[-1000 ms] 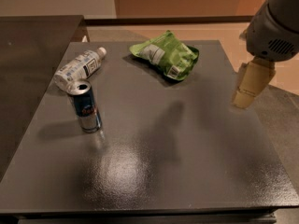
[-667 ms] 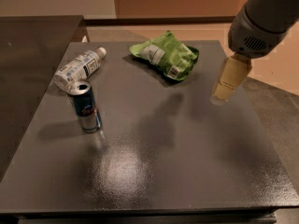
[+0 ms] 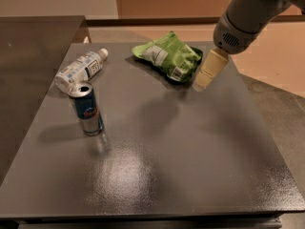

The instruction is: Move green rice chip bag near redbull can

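Shifted leftward, upper right: cream-tipped gripper [image 3: 208,73] now just beside crinkly bright-green rice chip bag [image 3: 169,56], upper centre. Openness impossible to tell; nothing visibly held. Grasp likely next; slim blue-and-silver redbull can [image 3: 87,109] well apart, left.

grey rounded wrist [image 3: 240,23] (small vent grille) ends in a cream pincer [image 3: 205,78], upper right.

Gripper [image 3: 203,79] beside bag [image 3: 169,56]; bare tabletop [image 3: 167,142] toward can [image 3: 87,109]
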Robot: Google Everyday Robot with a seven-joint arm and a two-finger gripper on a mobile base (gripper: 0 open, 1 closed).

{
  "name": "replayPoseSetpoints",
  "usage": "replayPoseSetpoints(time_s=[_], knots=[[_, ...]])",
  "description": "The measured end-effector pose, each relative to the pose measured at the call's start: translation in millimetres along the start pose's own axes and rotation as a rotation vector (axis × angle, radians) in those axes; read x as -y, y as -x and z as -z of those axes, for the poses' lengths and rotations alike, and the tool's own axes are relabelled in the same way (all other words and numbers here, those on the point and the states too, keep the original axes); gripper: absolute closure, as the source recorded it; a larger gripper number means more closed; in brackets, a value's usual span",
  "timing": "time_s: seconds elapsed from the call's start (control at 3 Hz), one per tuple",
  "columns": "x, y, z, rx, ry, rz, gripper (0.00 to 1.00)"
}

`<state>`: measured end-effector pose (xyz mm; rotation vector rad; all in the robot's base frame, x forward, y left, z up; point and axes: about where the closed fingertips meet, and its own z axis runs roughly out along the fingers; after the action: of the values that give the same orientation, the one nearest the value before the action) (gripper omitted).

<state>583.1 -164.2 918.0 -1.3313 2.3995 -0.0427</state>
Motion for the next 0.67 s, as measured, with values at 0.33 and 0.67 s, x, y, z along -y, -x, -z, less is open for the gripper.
replayPoseSetpoints(time_s=[0.33,0.67], knots=[[21,18,-20,0.031,-0.012,-0.067,0.00],[37,41,-36,0.073,-0.015,-0.107,0.00]])
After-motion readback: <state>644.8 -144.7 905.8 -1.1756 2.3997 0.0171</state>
